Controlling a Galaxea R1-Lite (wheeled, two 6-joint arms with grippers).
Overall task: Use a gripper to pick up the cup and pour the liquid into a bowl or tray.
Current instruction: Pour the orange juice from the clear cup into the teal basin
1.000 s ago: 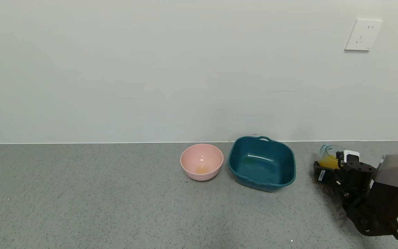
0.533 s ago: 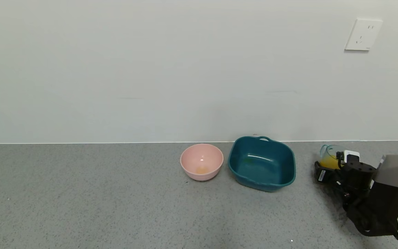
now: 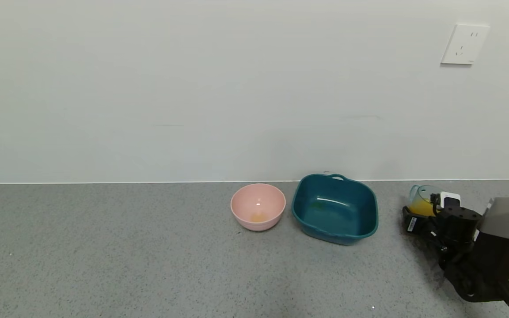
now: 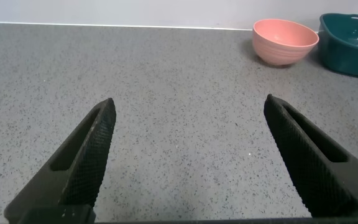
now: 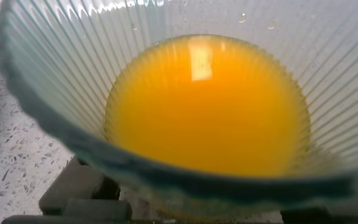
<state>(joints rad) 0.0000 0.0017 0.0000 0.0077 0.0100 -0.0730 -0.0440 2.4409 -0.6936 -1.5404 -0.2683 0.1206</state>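
The pale blue-green cup (image 3: pixel 421 196) stands at the far right of the counter, holding orange-yellow liquid (image 3: pixel 419 207). My right gripper (image 3: pixel 429 213) is around its lower part, one black finger on each side, shut on it. In the right wrist view the ribbed cup (image 5: pixel 55 74) fills the frame, the liquid (image 5: pixel 207 106) is level inside, and the fingers (image 5: pixel 73 193) show beside its base. The dark teal tub (image 3: pixel 371 207) sits to the cup's left. My left gripper (image 4: pixel 188 109) is open and empty over bare counter, out of the head view.
A round pink bowl (image 3: pixel 276 207) with a little orange residue stands just left of the tub; both also show in the left wrist view, bowl (image 4: pixel 284 53) and tub (image 4: pixel 347 59). The wall runs close behind them. A wall socket (image 3: pixel 464 44) is above the cup.
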